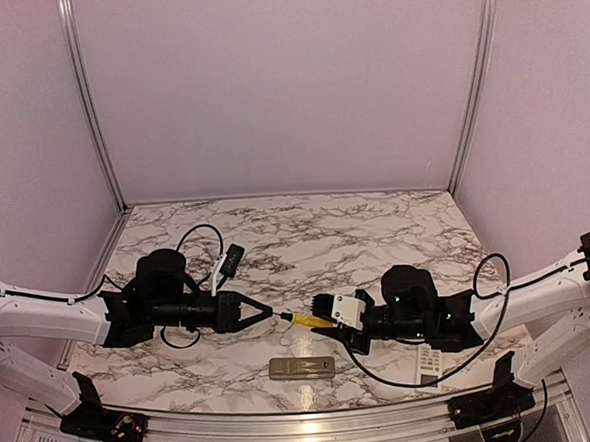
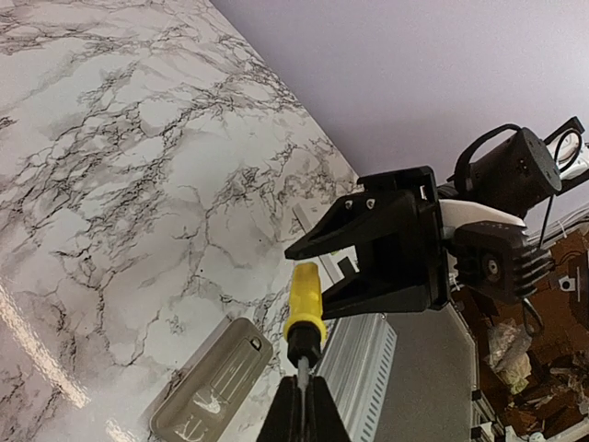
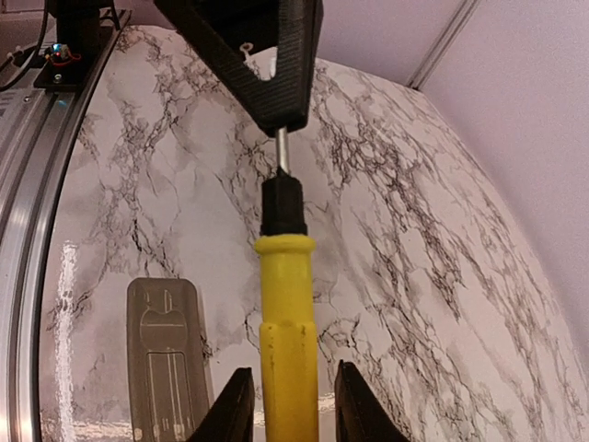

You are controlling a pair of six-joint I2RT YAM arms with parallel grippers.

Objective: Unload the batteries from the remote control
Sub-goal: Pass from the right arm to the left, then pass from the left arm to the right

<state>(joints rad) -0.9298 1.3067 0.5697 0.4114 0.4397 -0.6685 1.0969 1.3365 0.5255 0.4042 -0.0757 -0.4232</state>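
Note:
The remote control (image 1: 302, 368) is a flat grey-tan bar lying back side up near the table's front edge; it also shows in the left wrist view (image 2: 212, 382) and the right wrist view (image 3: 166, 354). No batteries are in view. A yellow-handled screwdriver (image 1: 306, 320) hangs in the air between the arms. My left gripper (image 1: 274, 315) is shut on its metal shaft (image 2: 303, 368). My right gripper (image 1: 324, 312) is open, its jaws on either side of the yellow handle (image 3: 287, 304) with small gaps.
A camera with a black cable is mounted on the left arm. A white object with buttons lies on the table by the right arm. An aluminium rail (image 1: 287, 422) runs along the front edge. Walls close the back and sides.

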